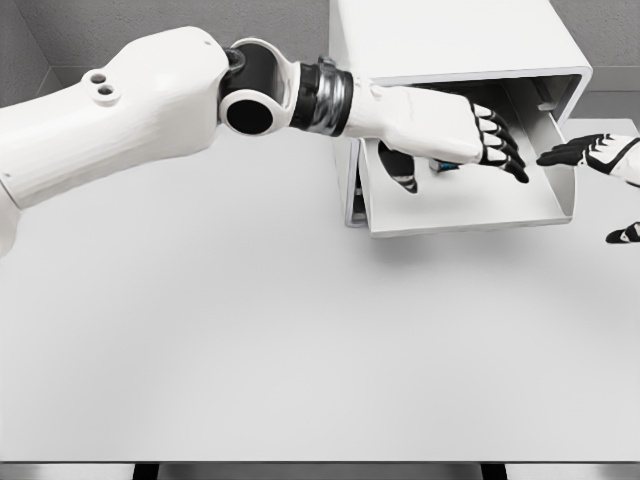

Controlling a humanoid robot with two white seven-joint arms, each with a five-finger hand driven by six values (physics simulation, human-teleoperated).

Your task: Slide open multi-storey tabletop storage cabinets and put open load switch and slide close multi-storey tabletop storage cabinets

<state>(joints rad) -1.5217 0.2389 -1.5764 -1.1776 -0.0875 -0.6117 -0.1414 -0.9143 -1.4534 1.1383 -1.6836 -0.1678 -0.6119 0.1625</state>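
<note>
The load switch (443, 165) shows only as a small bluish-dark sliver under the palm of the left hand (455, 130), right of centre in the upper half of the frame; so little is visible that I cannot say whether it is gripped or already lying on the drawer floor. It sits over the open drawer (470, 205), pulled out toward the camera from the white storage cabinet (440, 40) at the top of the frame, so the drawer's floor and raised front lip are ready to catch it. The left hand reaches in from the upper left, palm down, fingers loosely curled over the switch and thumb hanging below, a pose that suits lowering or letting go of a small part inside the tray. The right hand (595, 152) waits at the right edge, just beside the drawer's outer wall, fingers extended and holding nothing, probably placed to push the drawer shut afterwards. The counter (250, 350) fills the lower frame.
</note>
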